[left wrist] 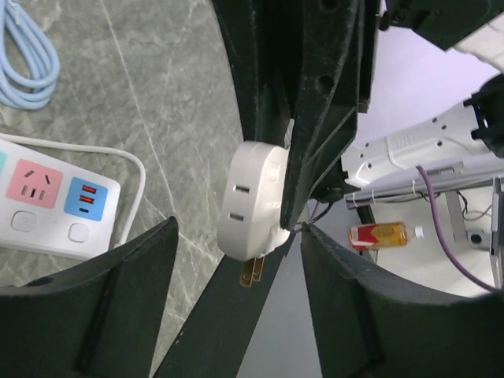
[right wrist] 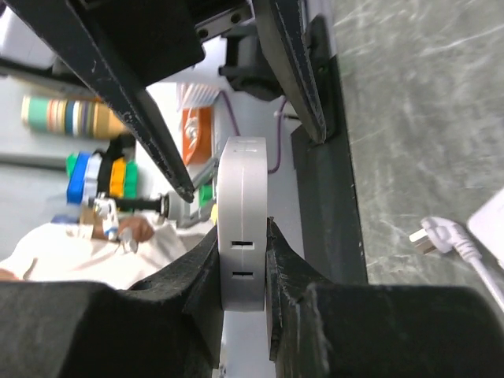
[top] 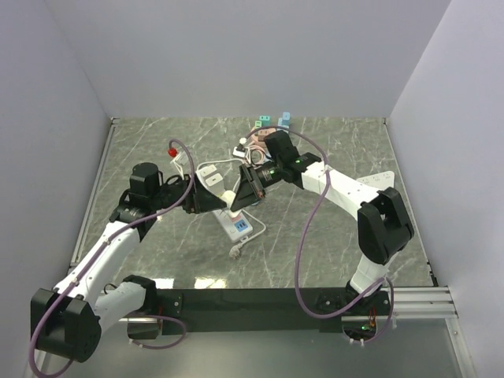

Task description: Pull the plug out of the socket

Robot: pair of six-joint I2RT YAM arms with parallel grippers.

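A white plug hangs in the air above the table, its brass prongs bare and out of any socket. My right gripper is shut on the plug, one finger pressed on each flat face. The left gripper stands open around the same plug, and neither of its fingers touches it. The white socket strip lies on the marble table just below and in front; its pink and blue outlets show at the left of the left wrist view.
A loose white plug on a cord lies in front of the strip, also seen as the loose plug. A second white strip lies far off at the right. Coiled cables and small blue blocks sit at the back, a red-capped item at left.
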